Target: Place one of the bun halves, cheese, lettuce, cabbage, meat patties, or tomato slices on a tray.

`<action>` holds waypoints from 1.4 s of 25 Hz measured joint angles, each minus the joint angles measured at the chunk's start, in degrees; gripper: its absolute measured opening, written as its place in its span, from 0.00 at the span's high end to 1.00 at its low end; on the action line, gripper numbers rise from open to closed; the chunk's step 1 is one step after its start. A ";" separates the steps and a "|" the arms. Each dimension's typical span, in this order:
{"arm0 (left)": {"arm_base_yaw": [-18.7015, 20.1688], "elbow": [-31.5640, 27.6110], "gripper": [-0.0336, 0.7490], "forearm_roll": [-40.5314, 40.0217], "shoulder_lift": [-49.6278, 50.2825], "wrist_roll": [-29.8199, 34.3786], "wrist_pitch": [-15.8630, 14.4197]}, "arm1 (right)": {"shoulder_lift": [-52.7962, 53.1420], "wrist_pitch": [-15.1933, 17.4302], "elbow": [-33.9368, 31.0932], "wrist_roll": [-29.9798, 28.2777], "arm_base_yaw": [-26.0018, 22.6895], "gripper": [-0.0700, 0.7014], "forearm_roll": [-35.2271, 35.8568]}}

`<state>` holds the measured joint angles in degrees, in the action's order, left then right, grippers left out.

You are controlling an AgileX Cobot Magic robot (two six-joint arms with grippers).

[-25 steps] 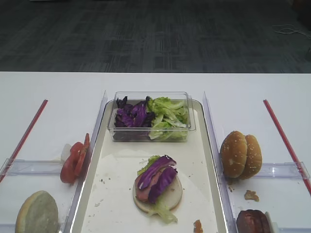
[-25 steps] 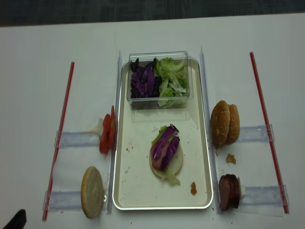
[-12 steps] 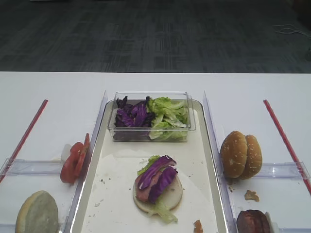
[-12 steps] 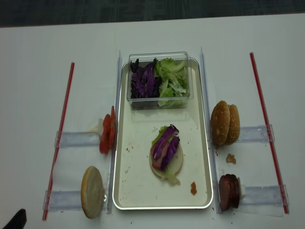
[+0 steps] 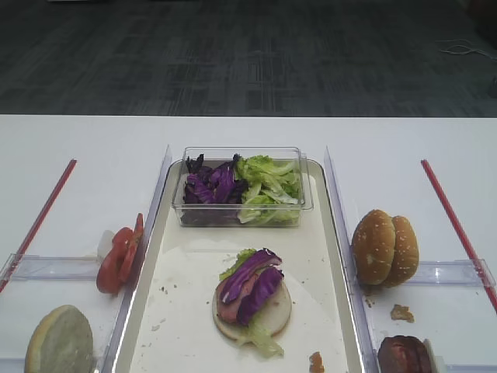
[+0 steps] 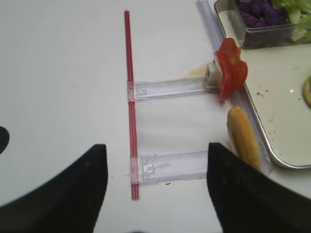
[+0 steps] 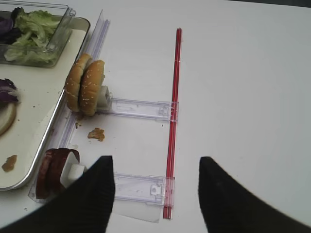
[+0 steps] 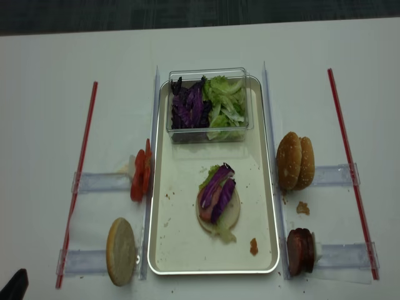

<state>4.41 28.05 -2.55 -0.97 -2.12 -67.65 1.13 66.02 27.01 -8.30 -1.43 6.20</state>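
On the silvery tray [image 8: 164,250] lies a bun half topped with lettuce, a pink slice and purple cabbage [image 8: 217,195]. Tomato slices [image 8: 141,172] and one bun half [image 8: 121,251] stand on edge left of the tray. Two bun halves [image 8: 295,161] and meat patties [image 8: 301,251] stand on its right. No cheese is in view. My left gripper [image 6: 155,145] hangs open over the table left of that bun half [image 6: 243,138], holding nothing. Beside the patties [image 7: 53,172], my right gripper [image 7: 155,159] is open and empty.
A clear tub [image 8: 209,103] of cabbage and lettuce sits at the tray's far end. Clear plastic holders [image 8: 100,182] and red strips [image 8: 350,169] lie on both sides of the tray. Crumbs [image 8: 302,208] lie near the right buns.
The dark tip of the left arm at the bottom left corner of the top-down view has slid slightly higher and left. The food has not moved.
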 joint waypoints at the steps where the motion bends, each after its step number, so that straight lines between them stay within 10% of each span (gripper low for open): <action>1: -0.79 0.00 0.42 0.00 0.00 0.00 0.00 | 0.00 0.00 0.00 0.00 0.00 0.37 0.00; 35: -1.72 0.00 0.42 0.00 0.00 0.00 0.00 | 0.00 0.00 0.00 -0.22 0.00 0.37 0.00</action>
<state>2.68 28.05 -2.55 -0.97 -2.12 -67.65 1.13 66.02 27.01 -8.52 -1.43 6.20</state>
